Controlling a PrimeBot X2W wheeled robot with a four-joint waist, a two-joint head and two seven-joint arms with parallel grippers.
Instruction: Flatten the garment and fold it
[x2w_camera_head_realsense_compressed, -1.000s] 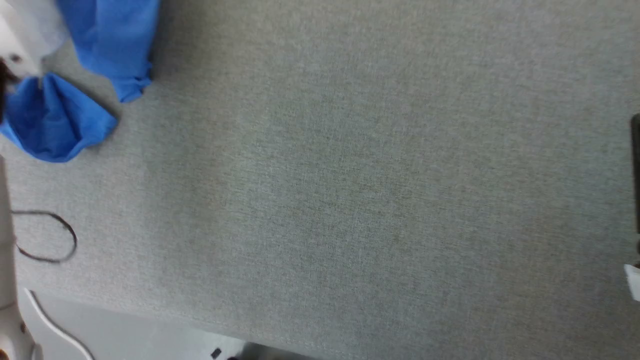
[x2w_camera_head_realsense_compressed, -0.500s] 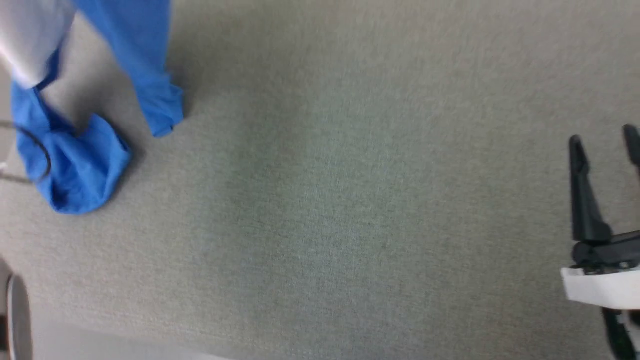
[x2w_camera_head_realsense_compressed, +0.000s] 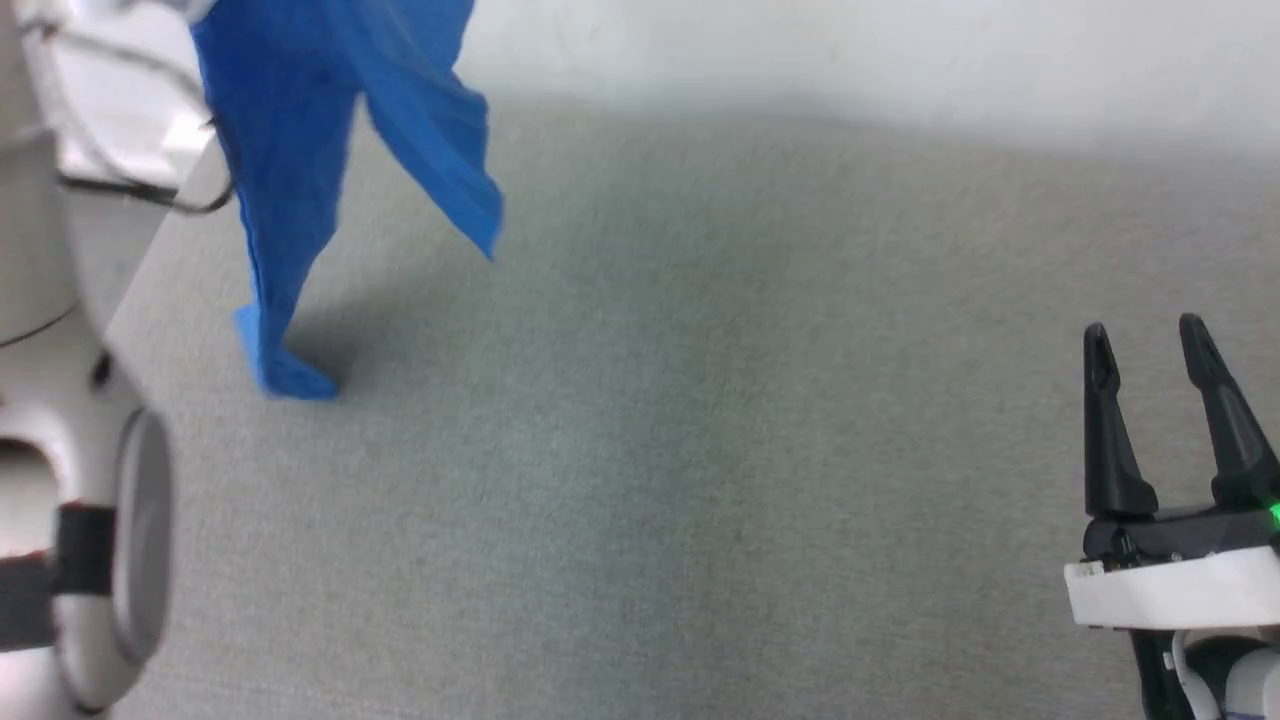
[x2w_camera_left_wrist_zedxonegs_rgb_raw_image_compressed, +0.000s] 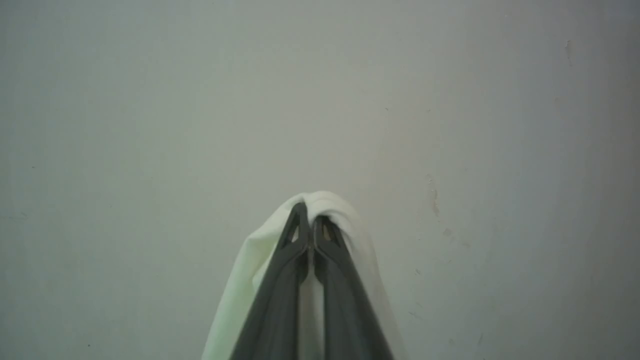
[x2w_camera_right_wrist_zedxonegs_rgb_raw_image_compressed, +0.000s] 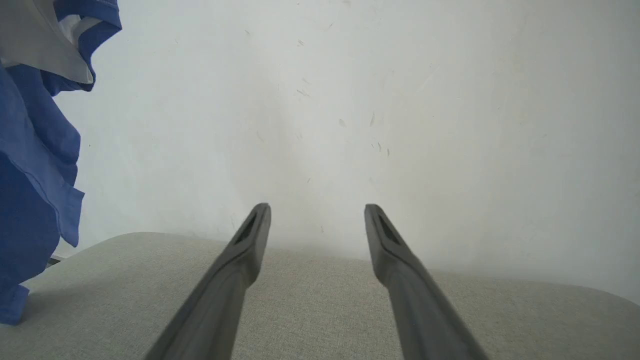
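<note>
The garment (x2w_camera_head_realsense_compressed: 300, 170) hangs as long blue folds at the upper left of the head view, its lowest tip touching the grey cloth surface (x2w_camera_head_realsense_compressed: 700, 450). In the left wrist view my left gripper (x2w_camera_left_wrist_zedxonegs_rgb_raw_image_compressed: 311, 212) is shut on a bunch of the garment's white cloth (x2w_camera_left_wrist_zedxonegs_rgb_raw_image_compressed: 240, 280), held up in front of a pale wall. My right gripper (x2w_camera_head_realsense_compressed: 1145, 335) stands open at the lower right, well apart from the garment, with nothing between its fingers. In the right wrist view that gripper (x2w_camera_right_wrist_zedxonegs_rgb_raw_image_compressed: 316, 210) points at the wall, and the blue and white garment (x2w_camera_right_wrist_zedxonegs_rgb_raw_image_compressed: 35, 165) hangs at the left edge.
My left arm's pale casing (x2w_camera_head_realsense_compressed: 70, 500) with a dark cable runs down the left edge of the head view. A white wall (x2w_camera_head_realsense_compressed: 850, 50) rises right behind the surface's far edge.
The head camera has tilted up, bringing the wall into view. The garment has been lifted: its crumpled blue parts have left the surface and now hang, with just a tip touching.
</note>
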